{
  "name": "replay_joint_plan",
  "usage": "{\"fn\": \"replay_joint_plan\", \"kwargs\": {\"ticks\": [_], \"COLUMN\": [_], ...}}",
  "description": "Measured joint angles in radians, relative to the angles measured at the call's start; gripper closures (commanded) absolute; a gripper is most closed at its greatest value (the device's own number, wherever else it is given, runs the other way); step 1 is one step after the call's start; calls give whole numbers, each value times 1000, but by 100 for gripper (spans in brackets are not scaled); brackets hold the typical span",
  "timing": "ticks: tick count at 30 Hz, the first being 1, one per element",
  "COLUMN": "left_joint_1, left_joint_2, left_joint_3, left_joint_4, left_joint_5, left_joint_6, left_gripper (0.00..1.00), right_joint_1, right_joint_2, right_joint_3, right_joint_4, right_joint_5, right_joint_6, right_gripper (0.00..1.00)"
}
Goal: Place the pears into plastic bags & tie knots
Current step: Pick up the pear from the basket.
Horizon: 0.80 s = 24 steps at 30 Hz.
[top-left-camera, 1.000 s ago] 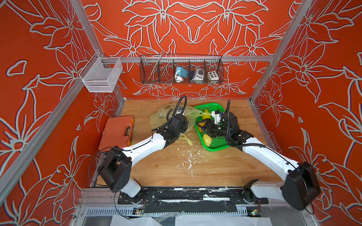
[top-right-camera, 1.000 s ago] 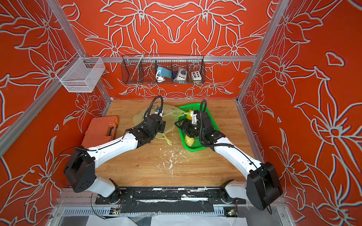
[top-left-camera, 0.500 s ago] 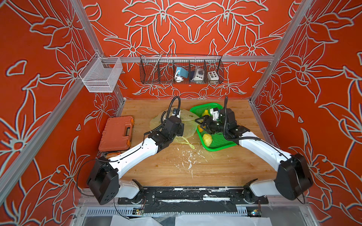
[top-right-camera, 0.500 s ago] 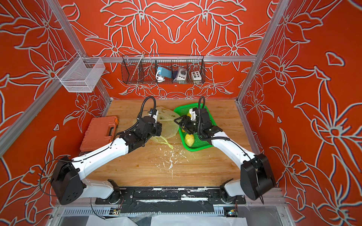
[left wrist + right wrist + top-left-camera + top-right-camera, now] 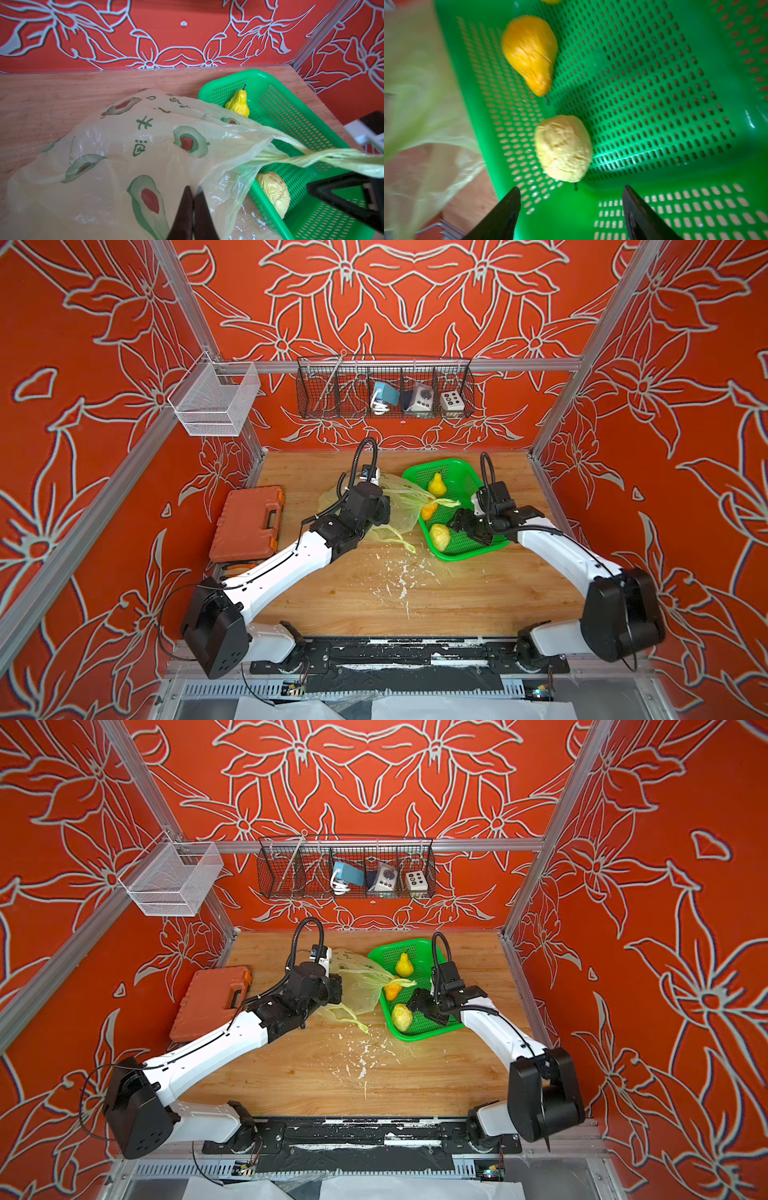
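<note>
Three pears (image 5: 437, 485) lay in the green basket (image 5: 465, 479); the right end effector (image 5: 571, 191) gaped beside the pale pear (image 5: 563, 148), while the left end effector (image 5: 193, 193) pinched the plastic bag (image 5: 124, 145) on the bench (image 5: 353, 593).

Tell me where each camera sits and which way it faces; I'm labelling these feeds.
Top views: high behind the robot, looking down at the table; both arms show whole.
Left wrist: on the left arm, looking along the shut left claw at the bag it pinches, basket beyond; its fingertips and a bit of the right arm show.
Right wrist: on the right arm, looking down between the open right claw fingertips at the pale pear.
Shared: both wrist views show bag, basket, pale pear.
</note>
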Motion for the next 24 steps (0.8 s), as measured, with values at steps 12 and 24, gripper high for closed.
{"fn": "replay_joint_plan", "kwargs": {"ticks": [12,24], "left_joint_1": [0,0], "left_joint_2": [-27,-27], "left_joint_3": [0,0], "left_joint_4": [0,0], "left_joint_5": [28,31], "left_joint_6": [-31,-36], "left_gripper": [100,100], "right_joint_1": [8,107], "right_joint_2": [153,203], "right_joint_3": [49,71], "right_joint_4": [13,82], "right_joint_5": [-19,-21], "right_joint_6": [-150,-130], "right_gripper": [22,19]}}
